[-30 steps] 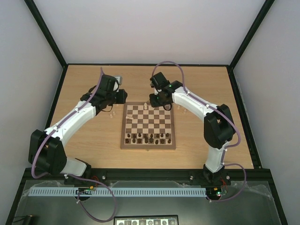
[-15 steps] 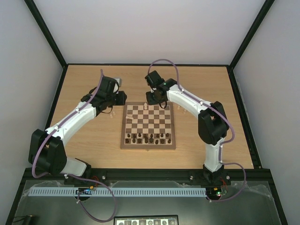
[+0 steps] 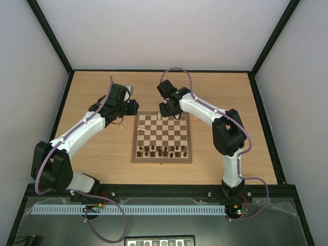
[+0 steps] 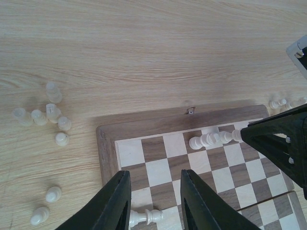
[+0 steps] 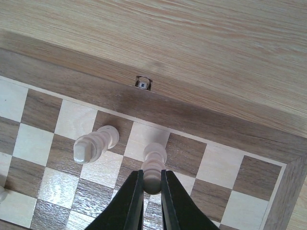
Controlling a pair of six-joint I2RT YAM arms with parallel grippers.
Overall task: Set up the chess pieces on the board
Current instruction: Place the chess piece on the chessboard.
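Cream chess piece (image 5: 154, 160) pinched by right gripper (image 5: 152, 181) near board (image 5: 201, 128) far edge; left gripper (image 4: 154, 184) spread.

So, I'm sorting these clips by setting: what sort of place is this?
Probably a lab robot cell, not a home: two arms bolted at the near edge of a wooden table, blank pale walls and black frame struts closing it in, and a chessboard with pale chess pieces to work on.

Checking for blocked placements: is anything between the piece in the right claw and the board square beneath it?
Nothing visible. The right claw is shut on a pale cream wooden chess piece at the far row of the checked wooden chessboard; the neighbouring cream piece sits apart, one square over.
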